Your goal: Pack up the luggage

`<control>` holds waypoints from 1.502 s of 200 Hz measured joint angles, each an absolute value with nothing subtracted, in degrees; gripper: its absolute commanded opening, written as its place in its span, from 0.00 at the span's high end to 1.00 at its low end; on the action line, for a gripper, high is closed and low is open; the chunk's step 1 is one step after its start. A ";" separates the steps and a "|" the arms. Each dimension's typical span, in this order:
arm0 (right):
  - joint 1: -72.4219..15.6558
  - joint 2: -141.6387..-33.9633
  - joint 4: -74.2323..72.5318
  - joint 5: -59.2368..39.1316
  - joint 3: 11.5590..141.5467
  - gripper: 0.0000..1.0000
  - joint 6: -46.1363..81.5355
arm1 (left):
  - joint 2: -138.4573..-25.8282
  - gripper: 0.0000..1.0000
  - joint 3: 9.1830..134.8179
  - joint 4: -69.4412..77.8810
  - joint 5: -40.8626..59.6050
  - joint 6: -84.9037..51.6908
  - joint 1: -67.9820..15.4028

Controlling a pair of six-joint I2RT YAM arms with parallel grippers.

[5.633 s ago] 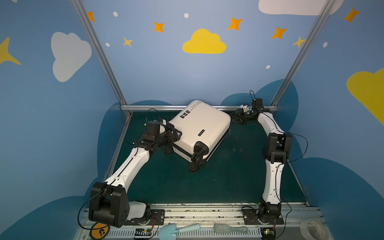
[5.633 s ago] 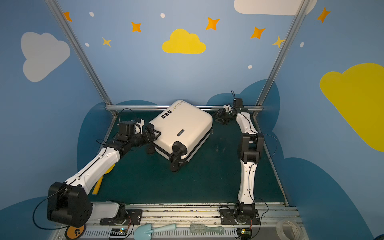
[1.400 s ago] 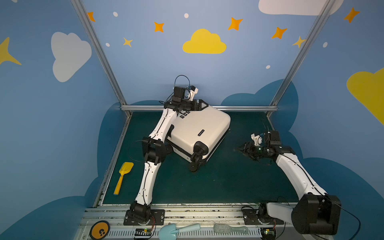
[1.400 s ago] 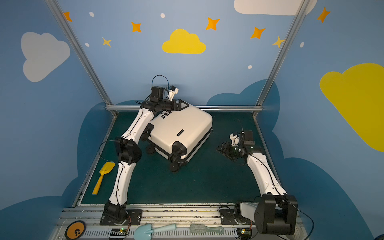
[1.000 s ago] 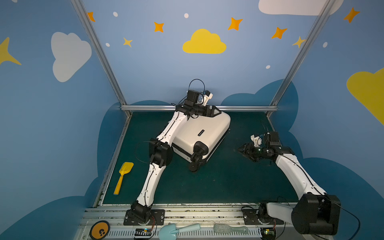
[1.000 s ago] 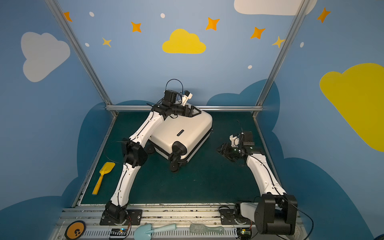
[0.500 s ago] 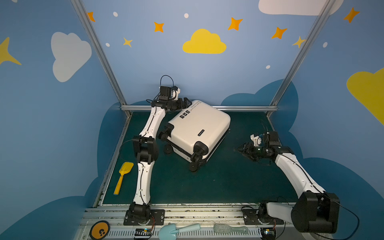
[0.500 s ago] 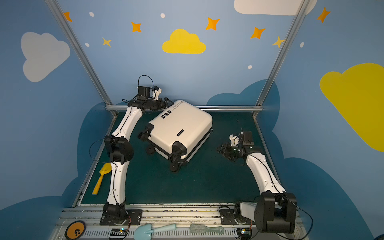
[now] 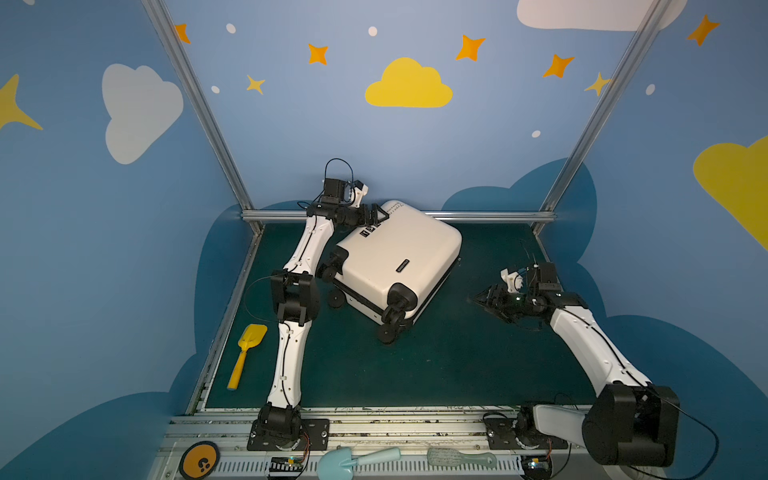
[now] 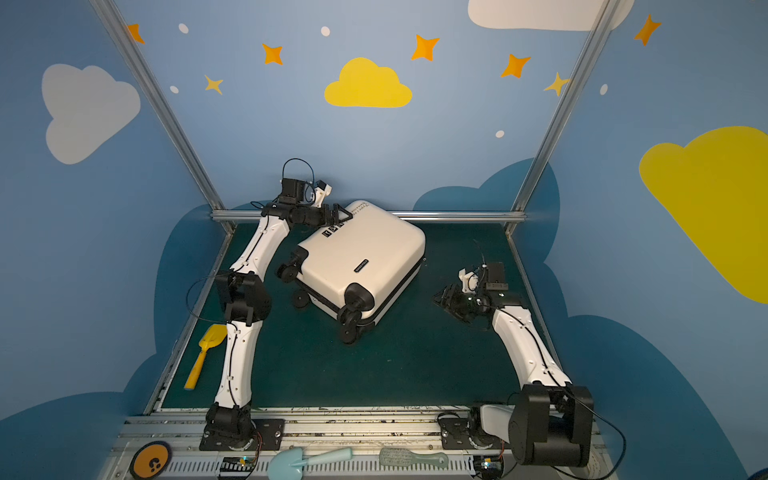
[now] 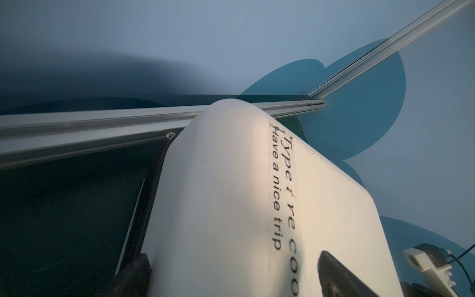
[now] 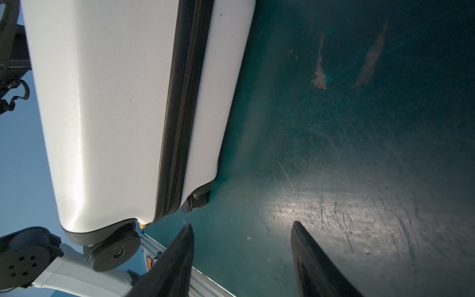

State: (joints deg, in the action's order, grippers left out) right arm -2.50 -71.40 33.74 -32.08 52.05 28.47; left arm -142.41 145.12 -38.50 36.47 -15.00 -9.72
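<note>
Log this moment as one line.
luggage: shut, lying flat | left gripper: open, straddling its far corner | right gripper: open, empty

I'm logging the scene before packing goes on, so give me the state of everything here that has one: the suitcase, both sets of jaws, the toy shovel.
White hard-shell suitcase, shut, zipper closed along the visible side, lying flat on the green mat.
Left gripper, jaws open, astride the suitcase's far corner.
Right gripper, jaws open, empty, apart from the suitcase.
Yellow plastic shovel, lying flat on the mat, unpacked.
</note>
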 measured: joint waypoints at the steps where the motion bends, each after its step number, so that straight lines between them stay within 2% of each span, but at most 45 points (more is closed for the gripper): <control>1: -2.50 -71.37 33.76 -32.08 52.05 0.40 28.47 | -142.41 0.00 145.12 -38.48 36.49 -14.87 -9.76; 41: -2.50 -71.37 33.76 -31.88 51.99 0.40 28.47 | -142.63 0.00 145.12 -36.45 36.51 -14.09 -12.47; 107: -2.20 -71.13 36.45 -30.46 50.37 0.40 28.25 | -143.31 0.00 145.05 -33.93 40.21 -13.58 -22.94; 179: -1.78 -68.69 36.88 -29.63 46.24 0.41 28.73 | -140.94 0.00 140.99 -31.88 36.99 -20.05 -22.74; 224: -7.38 -63.83 38.00 -27.29 43.64 0.41 30.70 | -129.73 0.00 128.79 -32.47 33.50 -22.22 -19.99; 300: -26.63 -52.21 33.65 -21.12 35.68 0.43 39.18 | -100.84 0.00 95.83 -23.46 28.93 -27.35 -13.08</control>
